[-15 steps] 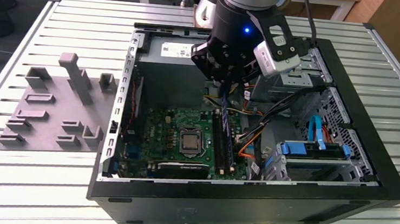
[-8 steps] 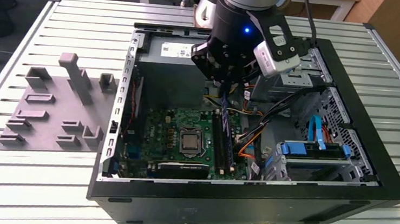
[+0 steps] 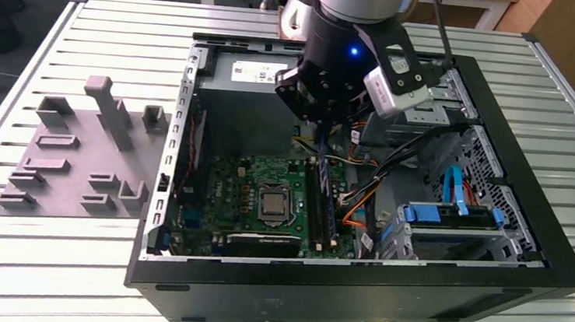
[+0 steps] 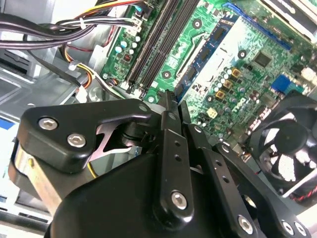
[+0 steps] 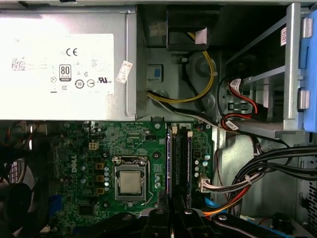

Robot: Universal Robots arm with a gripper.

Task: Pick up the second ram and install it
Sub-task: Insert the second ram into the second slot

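- Exterior view: a slatted metal tabletop [image 3: 91, 27] carries everything.
- An open black computer case [image 3: 359, 292] lies on its side over the middle of the tabletop and reaches toward the edge on the exterior view's right.
- The robot arm [image 3: 353, 10] comes down into the case from above its far wall.
- A grey plastic fixture [image 3: 69, 157] with upright blocks sits beside the case, toward the tabletop edge on the exterior view's left.
- A silver power supply [image 5: 64, 64] fills the far end of the case, next to the green motherboard [image 3: 232, 195].
- A blue-trimmed drive cage [image 3: 449, 222] stands in the case on the side toward the exterior view's right.
- A black cooling fan [image 4: 282, 144] shows at the board's edge in the second wrist view.
- The claw [image 3: 322, 152] hangs over the long black memory slots [image 4: 158, 44], at the end nearer the power supply. In the second wrist view its fingers [image 4: 168, 148] lie closed on the second ram.
- The second ram [image 3: 322, 207] hangs on edge from the claw's fingertips above the slots, between the processor socket and the cable bundle. In the first wrist view it is a dark strip [image 5: 182, 158] just ahead of the fingertips.
- The square processor [image 5: 130, 182] sits bare in its socket beside the slots.
- Black, yellow, red and orange cables [image 5: 267, 168] run between the slots and the drive cage.
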